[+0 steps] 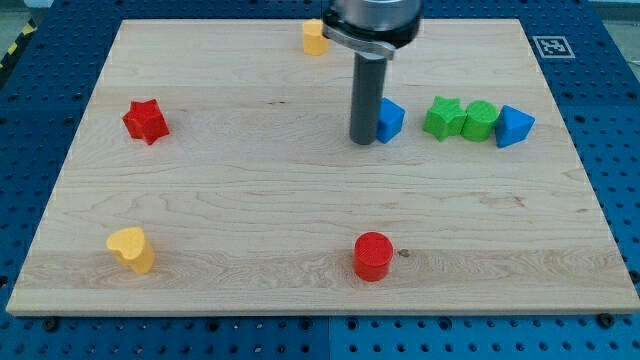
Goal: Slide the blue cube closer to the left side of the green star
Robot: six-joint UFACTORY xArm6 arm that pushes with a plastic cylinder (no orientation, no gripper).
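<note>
The blue cube (390,118) sits on the wooden board, right of centre near the view's top. My tip (362,141) stands right against the cube's left side. The green star (443,117) lies to the right of the cube with a small gap between them. A second green block (479,120) touches the star's right side, and a blue triangular block (514,126) sits right of that.
A red star (146,121) lies at the left. A yellow heart (132,249) sits at the bottom left. A red cylinder (373,256) stands at bottom centre. A yellow block (315,37) sits at the top edge, beside the arm. The board's edge (320,312) borders a blue pegboard.
</note>
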